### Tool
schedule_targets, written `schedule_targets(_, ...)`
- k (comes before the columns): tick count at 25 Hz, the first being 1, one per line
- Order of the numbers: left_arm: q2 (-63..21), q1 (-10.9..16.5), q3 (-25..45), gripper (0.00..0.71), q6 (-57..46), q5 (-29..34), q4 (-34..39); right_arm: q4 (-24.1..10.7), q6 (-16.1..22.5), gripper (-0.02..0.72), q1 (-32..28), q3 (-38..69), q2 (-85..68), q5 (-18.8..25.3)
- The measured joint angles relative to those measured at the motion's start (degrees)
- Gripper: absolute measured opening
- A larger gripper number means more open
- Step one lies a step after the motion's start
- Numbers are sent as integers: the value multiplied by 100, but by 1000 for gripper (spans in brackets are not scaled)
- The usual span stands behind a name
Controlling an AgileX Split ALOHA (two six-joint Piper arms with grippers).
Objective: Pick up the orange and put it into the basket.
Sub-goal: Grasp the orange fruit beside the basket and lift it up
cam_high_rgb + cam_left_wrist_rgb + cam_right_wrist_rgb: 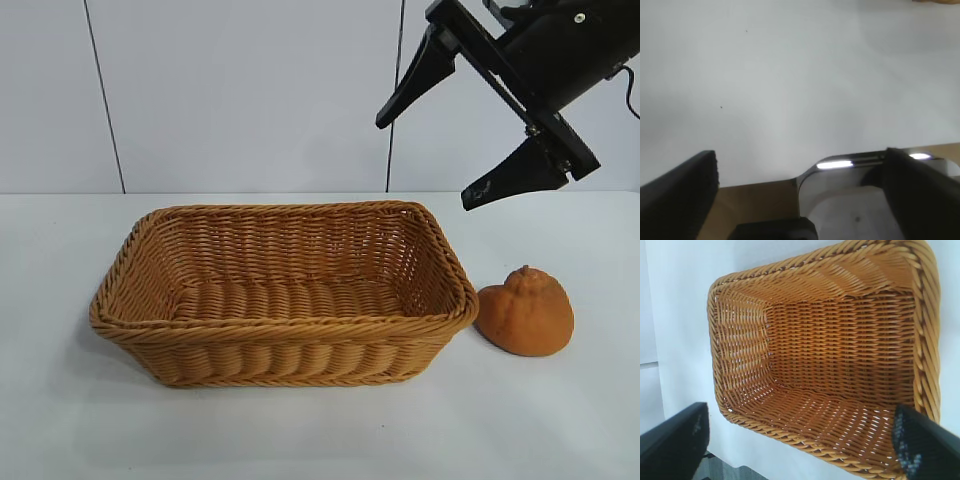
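The dull-orange knobby orange (525, 312) rests on the white table, just off the right end of the basket (283, 345). The tan wicker basket stands mid-table with nothing in it. My right gripper (423, 165) hangs open high above the basket's far right corner, up and behind the orange, holding nothing. In the right wrist view its fingers (923, 445) frame the basket's inside (840, 340); the orange is outside that view. My left gripper (800, 157) is open and empty over the table's edge, out of the exterior view.
White wall panels stand behind the white table (560, 420). In the left wrist view a grey metal mount (850, 200) and a brown surface (755, 205) lie beyond the table's edge. A tan sliver (936, 1) shows at the far corner.
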Motion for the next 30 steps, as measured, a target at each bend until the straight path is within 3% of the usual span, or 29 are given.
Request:
schedule_targets(4, -1014, 0, 439, 633, 0, -48, 135, 0, 0, 679, 0, 0, 0, 0)
schedule_targets(20, -3442, 0, 482, 633, 0, -121, 161, -12, 0, 679, 0, 0, 0, 253)
schedule_targets(26, -3970, 0, 482, 633, 0, -116, 161, -392, -6, 679, 0, -9, 0, 561)
schedule_targets(30, -3971, 0, 482, 633, 0, -116, 166, -974, 90, 679, 0, -191, 0, 814)
